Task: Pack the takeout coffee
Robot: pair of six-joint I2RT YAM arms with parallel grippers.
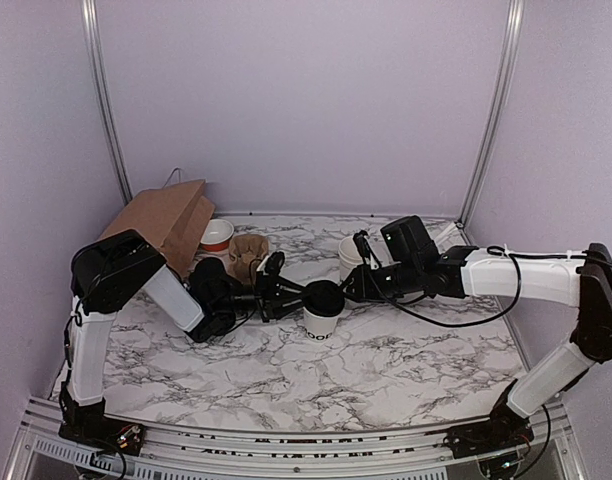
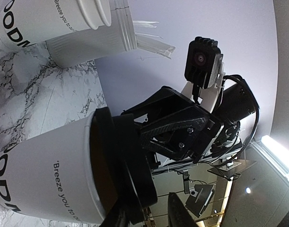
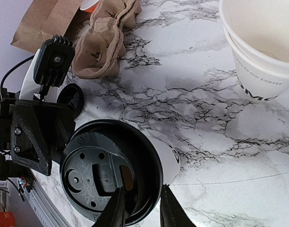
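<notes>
The takeout coffee cup (image 1: pixel 320 324), white with black lettering, stands mid-table with its black lid (image 1: pixel 325 297) on top. In the left wrist view the lid (image 2: pixel 128 161) sits askew on the cup (image 2: pixel 45 175), and a brown gap shows at the mouth. My left gripper (image 2: pixel 147 215) comes in from the left and straddles the lid's rim, open, with space beside one finger. My right gripper (image 3: pixel 142 208) comes from the right and is part open at the lid (image 3: pixel 106 175), one finger in the top recess and the other outside the rim.
A brown paper bag (image 1: pixel 171 222) stands at the back left, with a red-and-white cup (image 1: pixel 217 236) and a cardboard cup carrier (image 1: pixel 248 255) beside it. Nested white cups (image 1: pixel 351 255) stand behind the right gripper. A spare black lid (image 3: pixel 71 98) lies near the carrier.
</notes>
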